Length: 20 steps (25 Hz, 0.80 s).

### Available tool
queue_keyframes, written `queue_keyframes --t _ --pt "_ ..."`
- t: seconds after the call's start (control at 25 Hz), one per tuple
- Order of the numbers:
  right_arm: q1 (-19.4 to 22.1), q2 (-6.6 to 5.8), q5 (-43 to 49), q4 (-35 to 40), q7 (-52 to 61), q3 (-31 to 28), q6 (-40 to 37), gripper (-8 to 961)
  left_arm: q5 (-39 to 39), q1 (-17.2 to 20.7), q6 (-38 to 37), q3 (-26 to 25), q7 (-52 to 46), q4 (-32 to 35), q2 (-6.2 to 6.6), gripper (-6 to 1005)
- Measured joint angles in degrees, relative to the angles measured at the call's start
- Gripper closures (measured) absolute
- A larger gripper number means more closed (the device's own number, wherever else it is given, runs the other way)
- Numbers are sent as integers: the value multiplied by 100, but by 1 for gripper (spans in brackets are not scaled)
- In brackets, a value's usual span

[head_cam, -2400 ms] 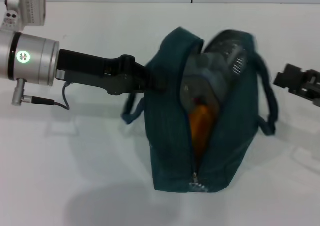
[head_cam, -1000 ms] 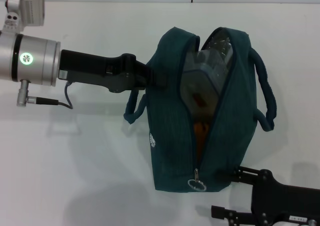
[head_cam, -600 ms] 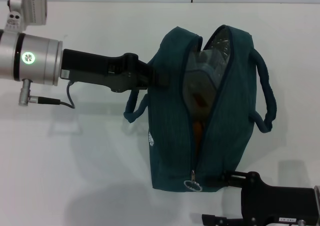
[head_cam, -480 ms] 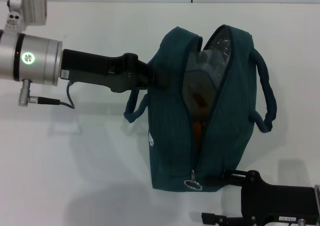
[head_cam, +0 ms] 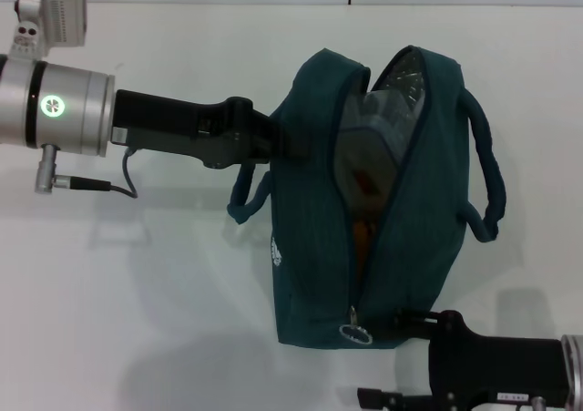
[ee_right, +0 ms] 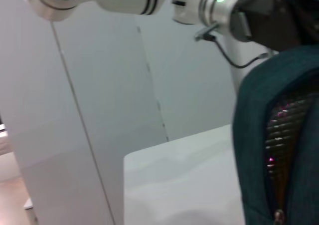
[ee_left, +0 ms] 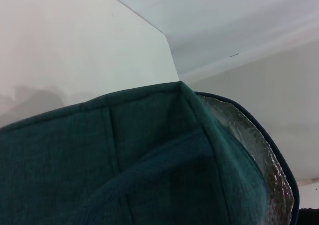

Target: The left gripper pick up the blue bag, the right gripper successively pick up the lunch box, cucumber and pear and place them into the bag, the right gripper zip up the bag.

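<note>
The blue bag stands upright in the middle of the head view, its top zip gaping. My left gripper is shut on the bag's left wall near the rim. Inside, the clear lunch box fills the upper part and the orange pear shows below it. The cucumber is hidden. The ring zip pull sits at the bag's near end. My right gripper is open just right of the pull, one finger against the bag's lower corner. The right wrist view shows the bag and pull.
The white table stretches around the bag on both sides. The bag's right loop handle hangs free toward the right. The left handle droops under my left arm. Foil lining shows in the left wrist view.
My right arm left the bag's right side, came in low at the near end, and crept left toward the zip pull. The bag stopped moving; the left arm held still.
</note>
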State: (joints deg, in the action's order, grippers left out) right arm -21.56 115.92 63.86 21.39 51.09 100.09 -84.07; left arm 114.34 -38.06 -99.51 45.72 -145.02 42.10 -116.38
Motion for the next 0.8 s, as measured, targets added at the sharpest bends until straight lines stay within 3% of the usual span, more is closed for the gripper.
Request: queue_keyframes --t 0.4,0.72,0.8 --pt "-78 13 -313 128 103 470 319 310 0 -32 -16 1 0 0 -33 957" --pt "-53 9 -462 152 88 508 349 325 -1 -26 -25 9 0 0 -34 957" --pt "-51 9 -476 153 91 511 379 403 0 -21 -25 8 3 0 -34 957"
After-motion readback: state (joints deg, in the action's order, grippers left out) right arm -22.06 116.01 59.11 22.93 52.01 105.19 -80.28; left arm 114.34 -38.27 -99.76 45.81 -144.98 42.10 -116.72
